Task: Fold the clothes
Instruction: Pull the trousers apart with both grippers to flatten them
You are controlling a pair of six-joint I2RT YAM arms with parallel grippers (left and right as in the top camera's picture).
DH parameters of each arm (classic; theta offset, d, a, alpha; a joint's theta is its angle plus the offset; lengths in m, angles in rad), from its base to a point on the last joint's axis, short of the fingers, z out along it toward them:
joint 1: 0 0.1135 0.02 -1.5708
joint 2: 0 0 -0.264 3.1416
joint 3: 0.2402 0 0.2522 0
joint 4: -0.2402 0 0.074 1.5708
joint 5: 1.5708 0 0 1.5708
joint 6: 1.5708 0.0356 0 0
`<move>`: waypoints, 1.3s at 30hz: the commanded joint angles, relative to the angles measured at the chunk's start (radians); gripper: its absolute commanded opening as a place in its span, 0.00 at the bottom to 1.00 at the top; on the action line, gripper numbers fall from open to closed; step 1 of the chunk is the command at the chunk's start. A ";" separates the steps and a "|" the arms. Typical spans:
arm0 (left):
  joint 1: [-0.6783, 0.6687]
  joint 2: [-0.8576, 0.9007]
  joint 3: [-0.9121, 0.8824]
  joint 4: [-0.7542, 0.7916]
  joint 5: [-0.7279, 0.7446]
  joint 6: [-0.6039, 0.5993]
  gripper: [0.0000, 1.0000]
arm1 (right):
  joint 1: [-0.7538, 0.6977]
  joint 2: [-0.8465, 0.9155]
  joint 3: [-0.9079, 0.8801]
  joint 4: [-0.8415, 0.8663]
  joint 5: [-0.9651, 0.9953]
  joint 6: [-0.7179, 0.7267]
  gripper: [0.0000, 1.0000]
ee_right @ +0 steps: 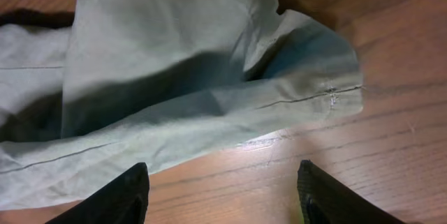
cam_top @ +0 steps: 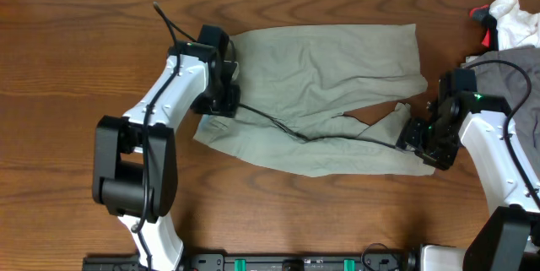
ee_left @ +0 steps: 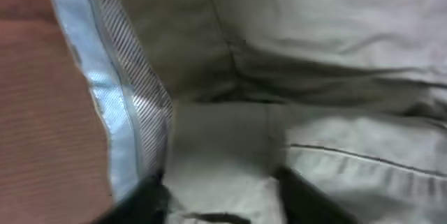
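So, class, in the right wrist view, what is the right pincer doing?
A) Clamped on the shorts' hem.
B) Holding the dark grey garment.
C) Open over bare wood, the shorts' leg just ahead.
C: the right pincer is open with only wooden table between its fingers, and the khaki shorts lie just ahead, ungripped.

I am holding my left gripper [cam_top: 224, 98] at the left edge of the shorts [cam_top: 329, 77], which are lying spread out, and my right gripper [cam_top: 413, 138] beside a leg hem.
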 commanded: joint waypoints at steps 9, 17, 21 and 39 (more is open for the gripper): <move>0.000 -0.097 0.004 -0.272 -0.008 -0.185 0.06 | -0.007 -0.005 -0.002 0.007 -0.006 -0.025 0.68; 0.000 -0.133 -0.018 -0.529 -0.009 -0.246 0.06 | -0.007 -0.005 -0.002 0.006 -0.006 -0.024 0.69; 0.000 -0.133 -0.075 -0.539 -0.009 -0.246 0.06 | -0.007 -0.005 -0.006 0.000 -0.006 -0.024 0.70; 0.000 -0.235 -0.140 -0.545 -0.004 -0.208 0.06 | 0.004 -0.005 -0.156 -0.027 -0.102 -0.024 0.02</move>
